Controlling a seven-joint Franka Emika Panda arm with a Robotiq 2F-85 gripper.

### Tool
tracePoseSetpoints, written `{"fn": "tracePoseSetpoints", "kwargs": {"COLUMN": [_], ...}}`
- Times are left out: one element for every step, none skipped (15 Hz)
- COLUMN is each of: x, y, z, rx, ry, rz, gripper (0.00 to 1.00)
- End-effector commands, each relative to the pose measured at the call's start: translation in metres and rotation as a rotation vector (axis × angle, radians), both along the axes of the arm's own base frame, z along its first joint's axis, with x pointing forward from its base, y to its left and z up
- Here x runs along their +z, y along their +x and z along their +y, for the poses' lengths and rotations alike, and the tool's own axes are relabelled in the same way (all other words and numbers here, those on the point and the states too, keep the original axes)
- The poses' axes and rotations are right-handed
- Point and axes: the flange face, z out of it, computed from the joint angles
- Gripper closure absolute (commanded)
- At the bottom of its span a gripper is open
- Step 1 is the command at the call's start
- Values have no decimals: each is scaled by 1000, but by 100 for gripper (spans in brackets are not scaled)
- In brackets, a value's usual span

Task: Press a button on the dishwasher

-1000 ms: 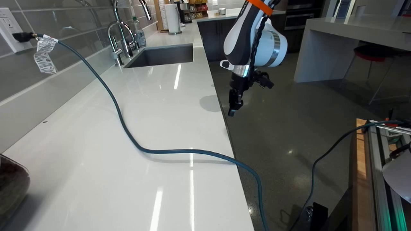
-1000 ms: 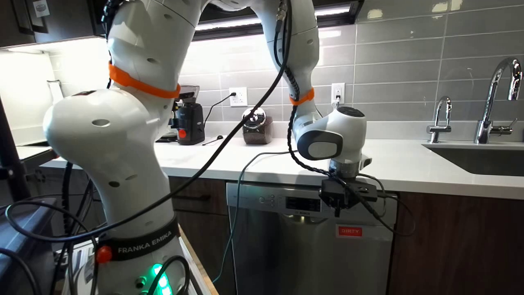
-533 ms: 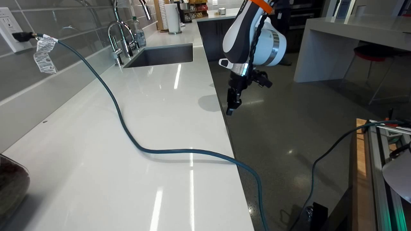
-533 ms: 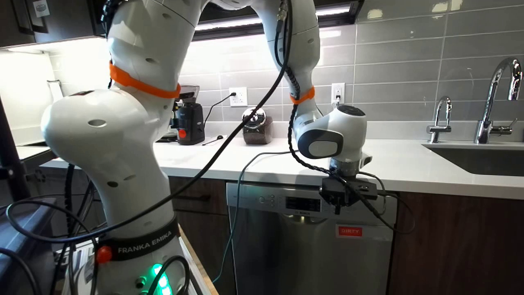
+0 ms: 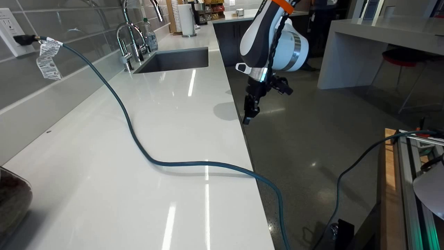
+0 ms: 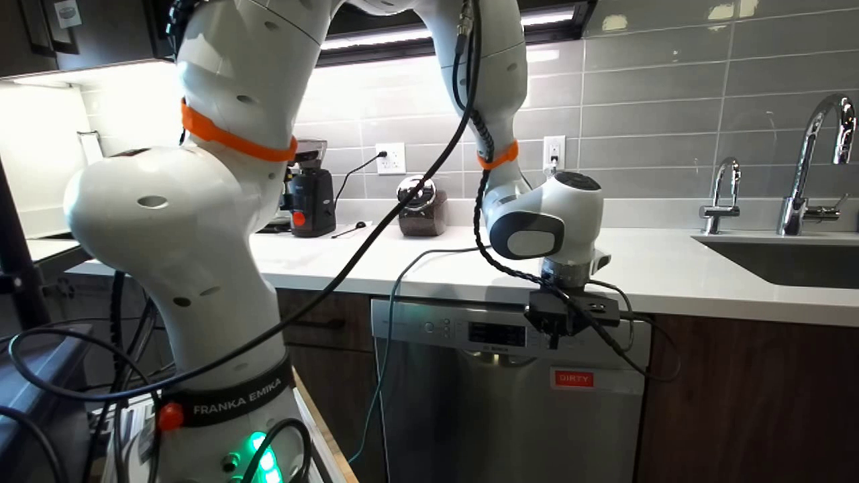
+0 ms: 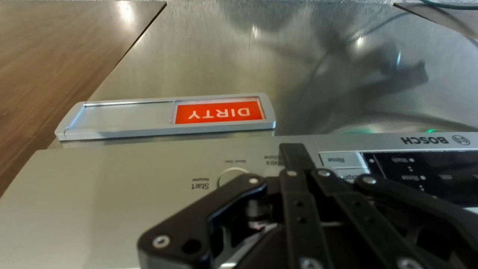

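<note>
end effector, closed on itself, hangs before the control panel of the bosch dishwasher — start button near its tip in the wrist view — approach seemingly almost done, contact can't be told, the press probably left.

White bench, glossy. Teal cord curves across it from black plug in wall outlet; printed tag hangs by the plug. Dark sink set in, 2 chrome faucets on its wall side, bottle just beside them. Paper towel roll upright, beyond. Toward the other end, in an exterior view: clear-topped black machine; near it, dark-filled jar. Red-edged stool, partly under island.
</note>
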Motion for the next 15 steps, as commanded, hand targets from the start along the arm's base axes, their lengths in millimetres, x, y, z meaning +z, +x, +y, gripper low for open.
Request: {"fn": "tracePoseSetpoints", "kwargs": {"x": [-6, -6, -6, -6, -6, -6, -6, -7, -6, -6, -6, -6, -6, -6, -6], "y": [3, 3, 4, 4, 4, 5, 5, 5, 5, 5, 5, 5, 5, 4, 4], "z": [0, 1, 1, 1, 1, 1, 0, 0, 0, 0, 0, -1, -1, -1, -1], "rx": [-5, -7, -9, -11, -13, -16, -18, -20, -22, -24, -27, -29, -31, -32, -33], "ry": [16, 20, 24, 29, 34, 37, 40, 44, 48, 53, 57, 62, 65, 69, 73], "rz": [-18, -19, -21, -19, -20, -21, -23, -25, -27, -28, -30, -32, -32, -33, -34], "gripper": [100, 100, 100, 100, 100, 100, 100, 100, 100, 100, 100, 100, 100, 100, 100]}}
